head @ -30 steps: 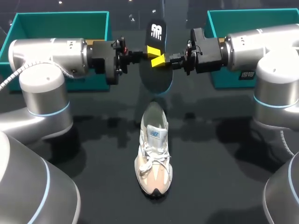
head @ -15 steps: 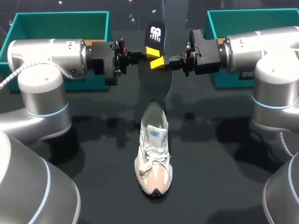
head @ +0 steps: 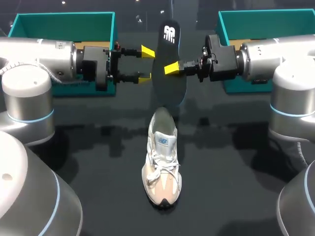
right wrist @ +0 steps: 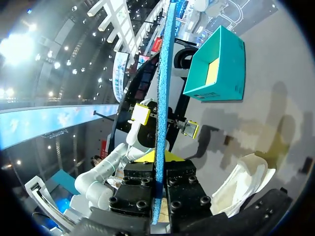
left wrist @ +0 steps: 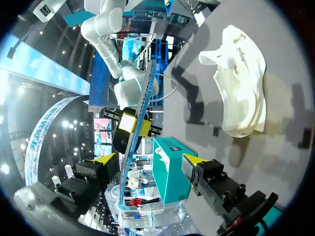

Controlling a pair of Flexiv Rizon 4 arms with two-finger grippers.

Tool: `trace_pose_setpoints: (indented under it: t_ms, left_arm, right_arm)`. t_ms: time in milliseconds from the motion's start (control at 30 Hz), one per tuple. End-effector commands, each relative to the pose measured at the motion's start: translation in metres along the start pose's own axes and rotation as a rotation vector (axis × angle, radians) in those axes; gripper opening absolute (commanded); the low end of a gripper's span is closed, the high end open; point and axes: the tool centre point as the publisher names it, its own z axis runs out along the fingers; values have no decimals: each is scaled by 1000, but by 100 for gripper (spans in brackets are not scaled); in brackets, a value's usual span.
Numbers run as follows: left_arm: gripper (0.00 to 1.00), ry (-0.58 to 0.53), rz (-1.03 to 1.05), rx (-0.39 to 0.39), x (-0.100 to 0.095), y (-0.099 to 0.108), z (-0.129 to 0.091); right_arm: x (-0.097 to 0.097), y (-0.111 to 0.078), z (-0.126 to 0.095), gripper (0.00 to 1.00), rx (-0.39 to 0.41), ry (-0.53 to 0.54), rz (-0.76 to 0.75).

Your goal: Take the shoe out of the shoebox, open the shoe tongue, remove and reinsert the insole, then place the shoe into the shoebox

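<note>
- The tabletop is a dark, glossy sheet that throws back dim reflections of the arms.
- Two open teal shoeboxes with stiff card walls stand at the far side, the left shoebox behind my left arm and the right shoebox behind my right arm. Both arms are smooth grey-white tubes with black wrist blocks.
- The shoe stands upright on its sole in the middle of the tabletop, outside both boxes. It is cream mesh with beige panels and white laces, its toe towards me. It has not shifted over the last second.
- The insole is a thin, flat, dark foot-shaped slab with a white mark near its upper end. It hangs upright in the air beyond the shoe's heel, at about the same height as a second ago.
- The left jaws, which a second ago were up against the insole, have drawn back towards their own side. They now stand wide open, yellow tips well apart, and touch nothing.
- The right jaws are clamped on the insole's edge, one finger on each face. They alone carry it.
</note>
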Motion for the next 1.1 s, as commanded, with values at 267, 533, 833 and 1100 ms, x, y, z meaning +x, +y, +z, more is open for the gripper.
trace_pose_setpoints:
  t_ms: [267, 533, 833, 1100]
  left_arm:
    - [100, 116, 7, -23, 0, -14, -24]
    - [100, 116, 7, -23, 0, -14, -24]
    - [100, 130, -5, -34, 0, -14, -24]
    - [100, 169, -286, -263, 1, -18, -29]
  right_arm:
    - [-6, 3, -2, 0, 3, 3, -2]
    - [-6, 3, -2, 0, 3, 3, -2]
    - [-6, 3, -2, 0, 3, 3, -2]
    - [-7, 4, -15, 0, -132, -97, -139]
